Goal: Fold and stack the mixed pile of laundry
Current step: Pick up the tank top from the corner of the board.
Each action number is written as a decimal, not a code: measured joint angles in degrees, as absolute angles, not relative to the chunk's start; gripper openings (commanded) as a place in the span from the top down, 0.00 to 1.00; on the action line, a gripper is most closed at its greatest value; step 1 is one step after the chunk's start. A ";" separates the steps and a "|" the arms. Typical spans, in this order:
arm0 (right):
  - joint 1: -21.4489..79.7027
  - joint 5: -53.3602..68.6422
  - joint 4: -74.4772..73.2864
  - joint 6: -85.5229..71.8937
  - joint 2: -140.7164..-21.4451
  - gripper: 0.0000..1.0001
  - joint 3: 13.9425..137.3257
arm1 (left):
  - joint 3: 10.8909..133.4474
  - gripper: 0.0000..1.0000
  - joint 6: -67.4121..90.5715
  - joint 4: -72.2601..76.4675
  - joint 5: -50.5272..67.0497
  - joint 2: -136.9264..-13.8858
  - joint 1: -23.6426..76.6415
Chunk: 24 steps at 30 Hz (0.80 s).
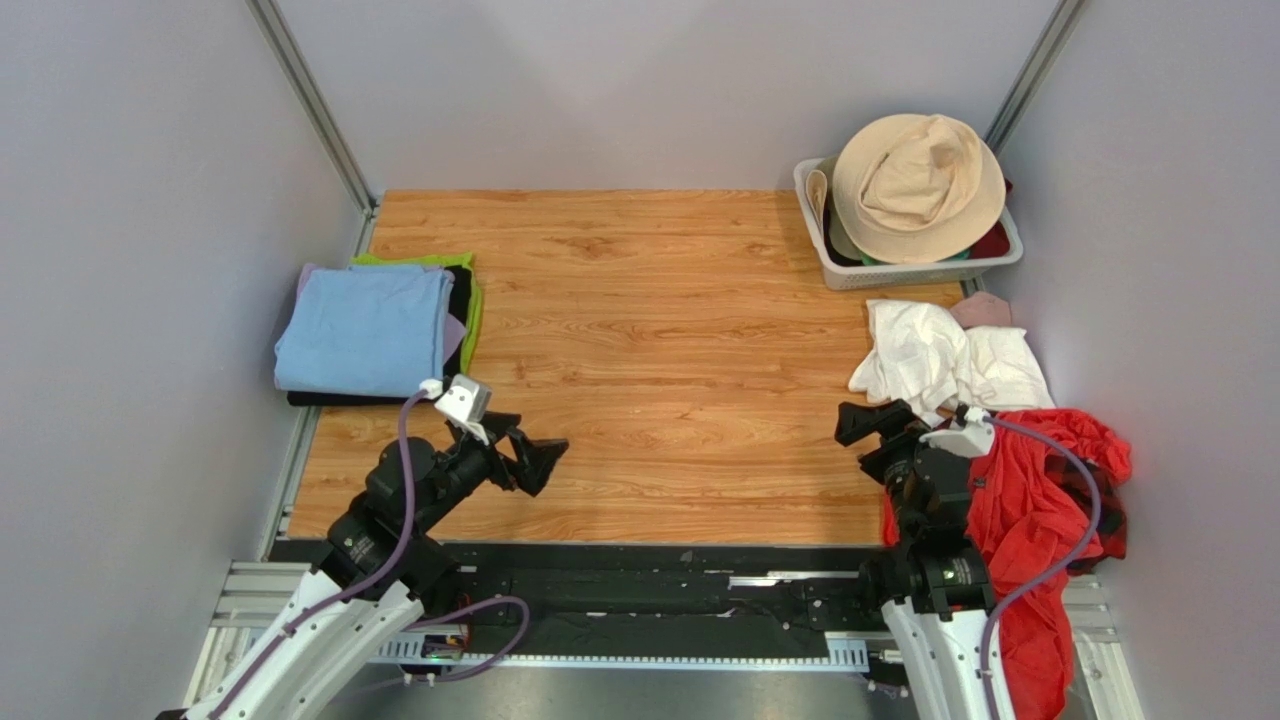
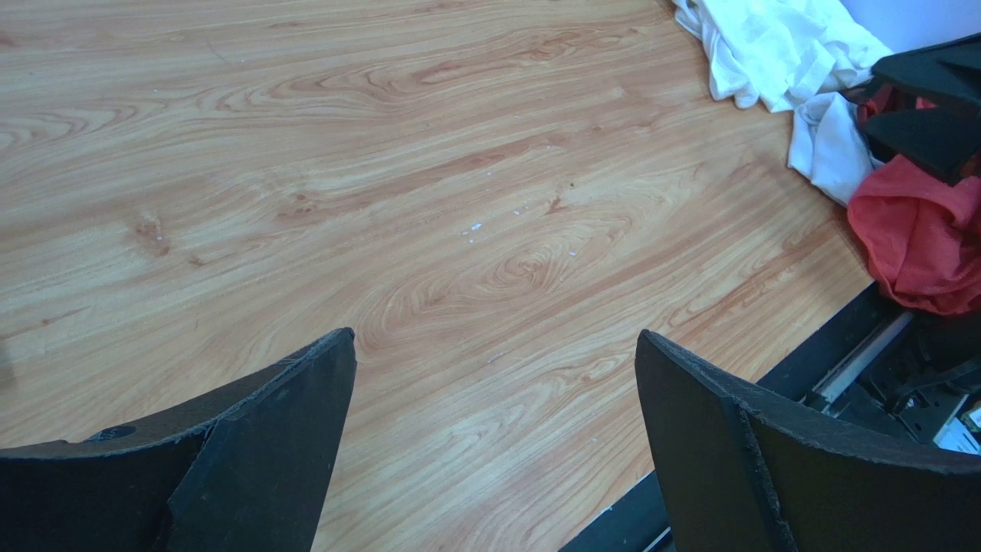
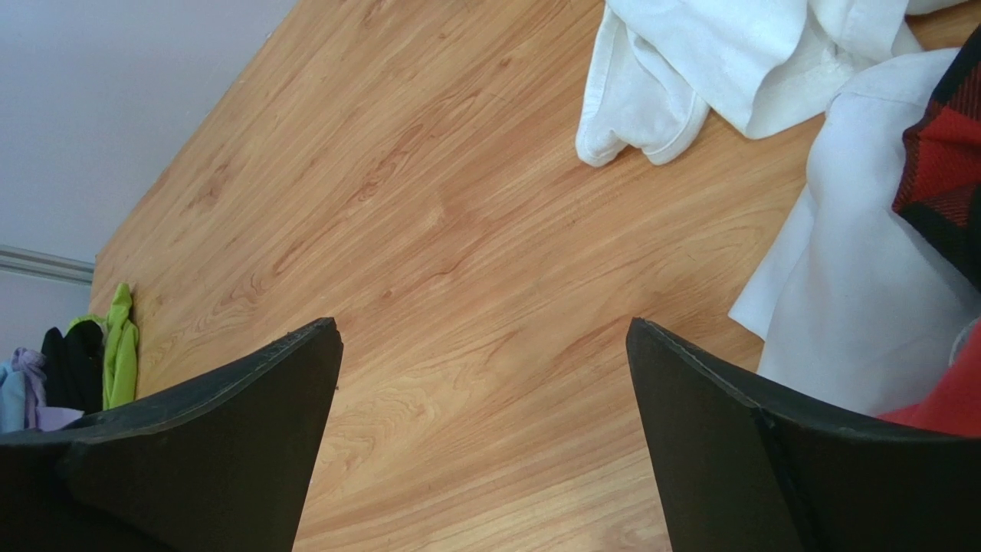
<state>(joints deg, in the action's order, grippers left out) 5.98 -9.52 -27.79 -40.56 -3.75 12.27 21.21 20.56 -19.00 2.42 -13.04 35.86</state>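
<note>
The mixed laundry pile lies at the table's right edge. It holds crumpled white cloths (image 1: 947,360), a small pink piece (image 1: 984,309), a bright red T-shirt (image 1: 1037,518) hanging over the near edge, and a red-and-black plaid shirt (image 1: 1109,477) under it. My right gripper (image 1: 872,420) hangs open just left of the pile, over bare wood; its wrist view shows the white cloths (image 3: 737,58), the plaid (image 3: 944,161) and open jaws (image 3: 484,324). My left gripper (image 1: 544,462) stands open near the front left, nothing between its fingers (image 2: 495,336); the red T-shirt (image 2: 921,230) shows far right.
A folded stack topped by a light blue cloth (image 1: 365,330), over black and green ones, sits at the table's left edge. A white slatted basket (image 1: 902,273) with a beige bucket hat (image 1: 917,183) stands at the back right. Grey walls close in on three sides.
</note>
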 measured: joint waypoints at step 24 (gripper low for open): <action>5.96 -23.77 -41.30 -29.39 -54.74 0.20 49.69 | 20.62 0.05 20.43 -12.71 4.21 -19.79 35.86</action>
<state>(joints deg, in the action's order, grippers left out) 5.96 -23.77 -41.30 -29.39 -54.74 49.69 20.62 20.43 -12.71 4.21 -19.79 35.86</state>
